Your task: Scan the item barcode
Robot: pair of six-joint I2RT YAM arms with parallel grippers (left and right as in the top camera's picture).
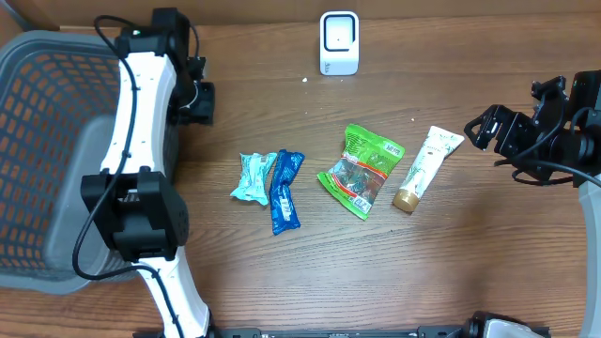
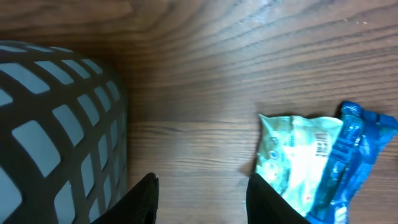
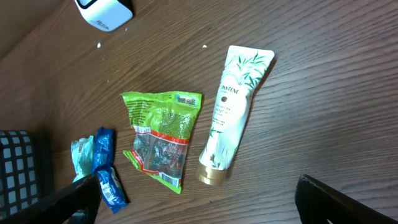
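Broadly, the wooden table (image 1: pixel 376 282) carries everything, and the white scanner (image 1: pixel 339 42), upright near its far edge, serves as the marker; the grey mesh basket (image 1: pixel 47 141) sits far to the scanner's left, at the table's edge.

The left arm (image 1: pixel 141 103) rises along the basket's right side; its left gripper (image 1: pixel 195 97) hangs left of the scanner and slightly nearer the robot, fingers (image 2: pixel 146 199) partly parted over bare wood, grasping nothing. The right arm (image 1: pixel 563 131) is far to the scanner's right; its right gripper (image 1: pixel 481 127) is spread wide and empty.

All four goods lie flat on the table, on the robot's side of the scanner, none lifted:
- The green snack bag (image 1: pixel 362 169) is almost straight in front of the scanner.
- The white tube (image 1: pixel 427 167), gold cap toward the robot, lies just beside that bag, further right of the scanner, not touching it.
- The blue wrapper (image 1: pixel 284 191) lies left of the scanner's line.
- The pale teal packet (image 1: pixel 254 178) touches the wrapper's left edge. In the left wrist view it bears a dark printed block, perhaps a barcode, too blurred to be sure.
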